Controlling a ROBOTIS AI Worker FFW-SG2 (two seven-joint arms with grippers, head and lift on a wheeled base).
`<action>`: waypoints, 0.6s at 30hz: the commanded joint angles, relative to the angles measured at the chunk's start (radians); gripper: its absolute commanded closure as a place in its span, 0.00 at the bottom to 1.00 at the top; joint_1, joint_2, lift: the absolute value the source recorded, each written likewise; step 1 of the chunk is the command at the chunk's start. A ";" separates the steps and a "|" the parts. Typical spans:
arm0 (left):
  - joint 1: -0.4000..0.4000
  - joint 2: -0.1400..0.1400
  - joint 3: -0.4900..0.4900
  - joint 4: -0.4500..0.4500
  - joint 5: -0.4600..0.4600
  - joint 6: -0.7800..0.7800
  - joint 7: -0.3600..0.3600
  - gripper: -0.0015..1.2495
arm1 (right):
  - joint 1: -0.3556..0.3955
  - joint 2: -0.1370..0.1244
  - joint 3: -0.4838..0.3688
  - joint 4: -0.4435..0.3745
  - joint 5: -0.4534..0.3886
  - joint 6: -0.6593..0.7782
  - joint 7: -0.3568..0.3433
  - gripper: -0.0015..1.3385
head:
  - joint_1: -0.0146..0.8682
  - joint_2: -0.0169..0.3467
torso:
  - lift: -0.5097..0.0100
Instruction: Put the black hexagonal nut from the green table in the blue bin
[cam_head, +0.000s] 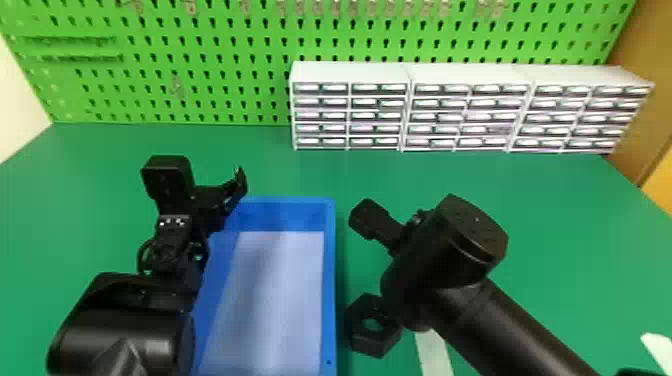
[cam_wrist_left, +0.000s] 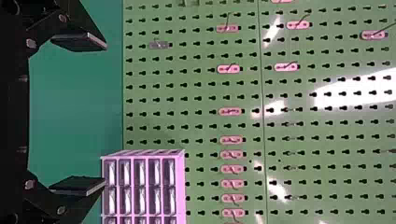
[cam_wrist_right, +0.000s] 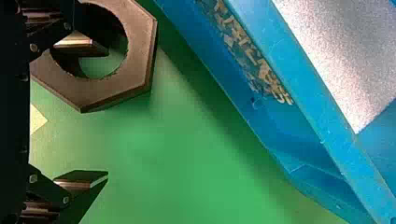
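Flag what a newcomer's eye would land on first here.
Likely the blue bin on the green table, between the left arm and right arm. Then the black nut right of it, partly hidden in the head view by the right arm. Behind: bright green pegboard, white drawer cabinets.

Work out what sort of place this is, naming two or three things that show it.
Probably a workshop, or a lab's mock-up of one: a green perforated pegboard rises behind a flat green table, and white rectangular cabinets of small drawers stand along the table's back.
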 joint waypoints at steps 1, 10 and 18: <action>0.000 0.000 -0.001 0.000 0.000 0.001 0.001 0.20 | 0.004 0.002 0.002 0.003 -0.002 -0.004 -0.002 0.27 | 0.79 0.19 | 0.80; 0.002 0.000 0.002 0.000 0.000 -0.001 0.000 0.20 | 0.005 0.005 0.005 0.011 -0.003 -0.005 -0.010 0.46 | 0.79 0.19 | 0.80; 0.002 0.000 0.002 0.000 0.000 -0.001 0.001 0.20 | 0.005 0.005 0.009 0.015 -0.009 -0.010 -0.010 0.56 | 0.79 0.19 | 0.80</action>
